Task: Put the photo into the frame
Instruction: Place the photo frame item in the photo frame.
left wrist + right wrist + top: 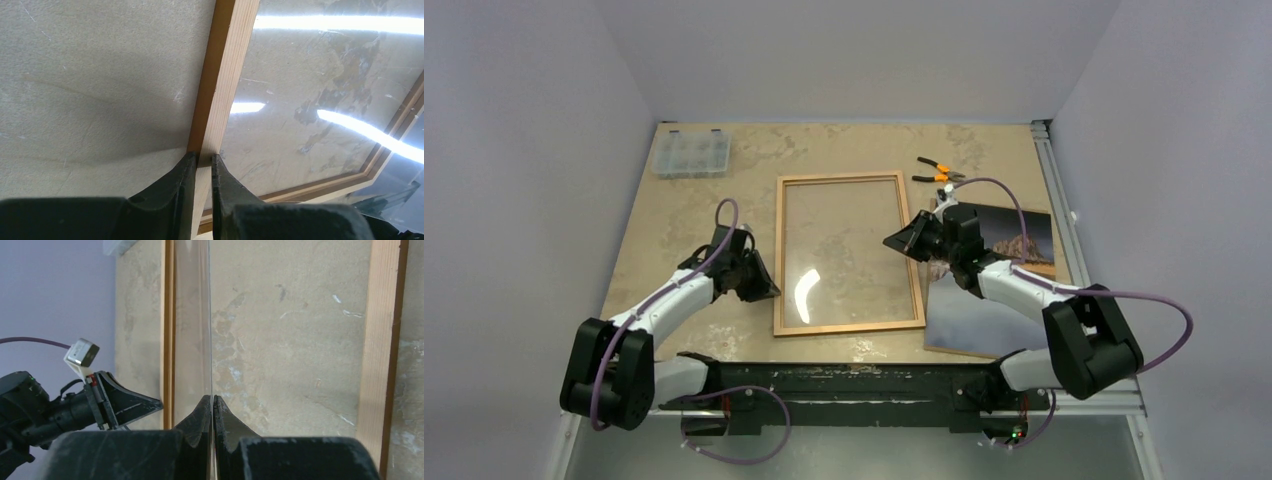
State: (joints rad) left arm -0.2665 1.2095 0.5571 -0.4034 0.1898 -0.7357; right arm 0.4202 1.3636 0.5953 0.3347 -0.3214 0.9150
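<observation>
Barely begun, I judge: the frame (849, 179) lies mid-way across the table (694, 215), left gripper (201, 161) clamped on its left rail, right gripper (213, 399) closed on the clear pane (809, 290), while the photo (965, 325) lies face-up at the table's right edge, not yet inside.

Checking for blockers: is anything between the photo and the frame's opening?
Yes: a clear pane sits in the frame opening, the right gripper shut on its edge; the right arm also lies over the photo.

Clear parts box (690, 153) back left; orange-handled pliers (939, 172) back right.
</observation>
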